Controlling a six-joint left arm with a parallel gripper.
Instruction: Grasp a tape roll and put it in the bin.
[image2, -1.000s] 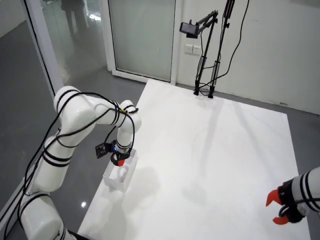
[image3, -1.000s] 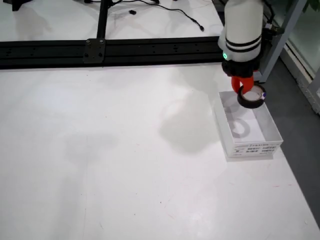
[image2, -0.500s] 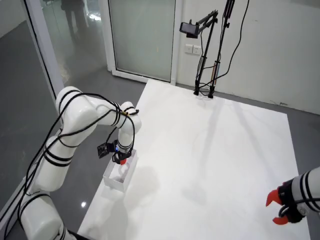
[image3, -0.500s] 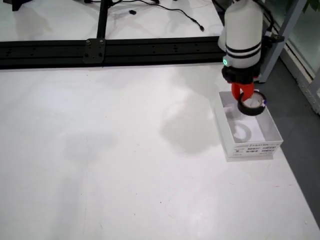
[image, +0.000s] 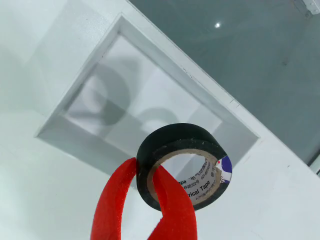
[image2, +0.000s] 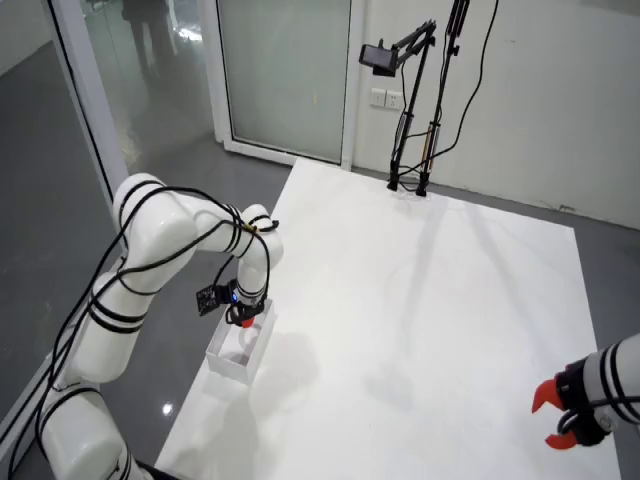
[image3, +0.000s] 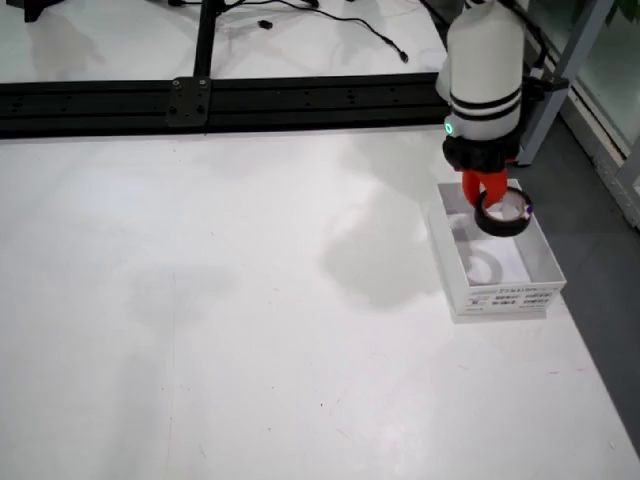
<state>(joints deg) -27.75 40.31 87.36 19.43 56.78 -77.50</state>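
A black tape roll (image: 186, 159) with a cardboard core hangs over the open white bin (image: 82, 122) in the view that rides on the gripper. My red-fingered gripper (image: 146, 195) is shut on its rim, one finger outside and one through the hole. In the close table view the gripper (image3: 487, 189) holds the roll (image3: 503, 215) low over the back half of the bin (image3: 505, 292). From the wide room view the gripper (image2: 241, 318) sits just above the bin (image2: 228, 362), and the roll is too small to make out.
The bin stands at the white table's edge, with grey floor (image: 260, 60) just beyond. A black rail (image3: 200, 100) runs along the table's far side in the close table view. A second arm's red gripper (image2: 556, 418) rests still at lower right in the wide room view.
The gripper has sunk lower toward the bin with the tape roll still held. The second arm has stayed put.
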